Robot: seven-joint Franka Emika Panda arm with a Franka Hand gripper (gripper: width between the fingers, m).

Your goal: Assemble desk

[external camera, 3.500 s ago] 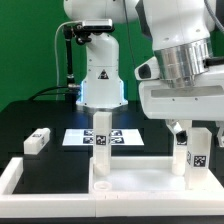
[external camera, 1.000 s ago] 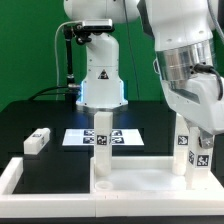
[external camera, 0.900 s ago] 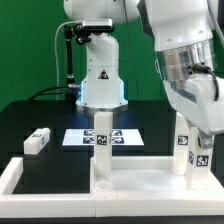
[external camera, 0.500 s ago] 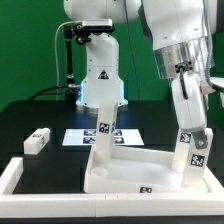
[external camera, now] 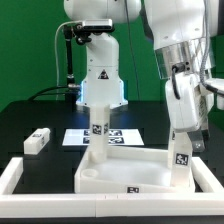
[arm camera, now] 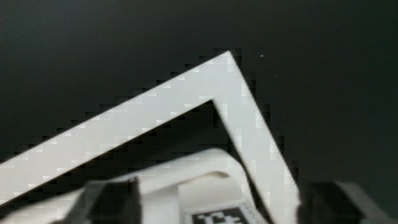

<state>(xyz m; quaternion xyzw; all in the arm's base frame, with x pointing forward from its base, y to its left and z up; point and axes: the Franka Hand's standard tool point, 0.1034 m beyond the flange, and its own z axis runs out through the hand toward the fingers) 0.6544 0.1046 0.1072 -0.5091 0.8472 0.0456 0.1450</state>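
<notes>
- Desk top (external camera: 125, 178): white panel lying inside the rail at the front of the black table (external camera: 30, 120), tilted, with its edge toward the exterior view's left lifted; a small tag shows on its front edge.
- Leg A (external camera: 99, 138): white block standing on the top near its 10 o'clock corner, leaning slightly, with a tag on its face.
- Leg B (external camera: 181, 160): white tagged block standing at the top's 3 o'clock edge, directly under the gripper.
- Loose leg (external camera: 38, 140): a tagged white block lying flat on the table, well apart from the top, at about 9 o'clock from it in the exterior view.
- Gripper (external camera: 184, 128): hangs over leg B from 12 o'clock, tilted. In the wrist view the two dark fingers (arm camera: 103, 200) stand on either side of leg B's upper end (arm camera: 199, 195); whether they still press on it cannot be told.
- Rail (external camera: 15, 180): long, low, white border around the top; its corner appears in the wrist view (arm camera: 222, 95) as a white angle against the black table.
- Marker board (external camera: 78, 139): flat white tag sheet lying behind leg A, at 12 o'clock from the top.
</notes>
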